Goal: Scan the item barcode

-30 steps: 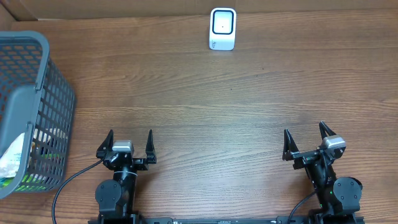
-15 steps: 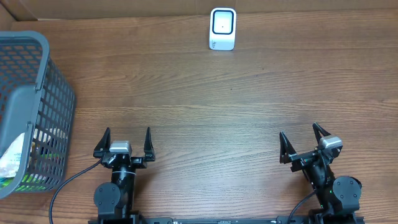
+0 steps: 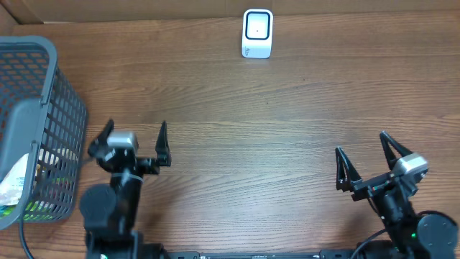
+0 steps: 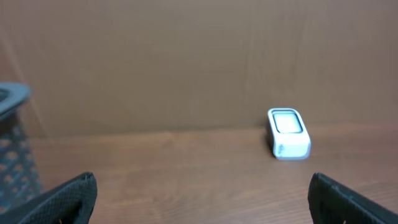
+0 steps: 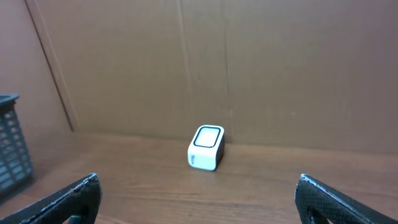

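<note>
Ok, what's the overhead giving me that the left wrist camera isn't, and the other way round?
Overhead only: the right gripper, open and empty; the whole left gripper, also open and empty; and packaged items lying inside the basket.
Left wrist only: the brown cardboard wall higher up behind the scanner, and the scanner seen from low down rather than from above.
Both: the white scanner at the far edge of the wooden table, the grey mesh basket off to the left, and the left gripper's two finger tips.
</note>
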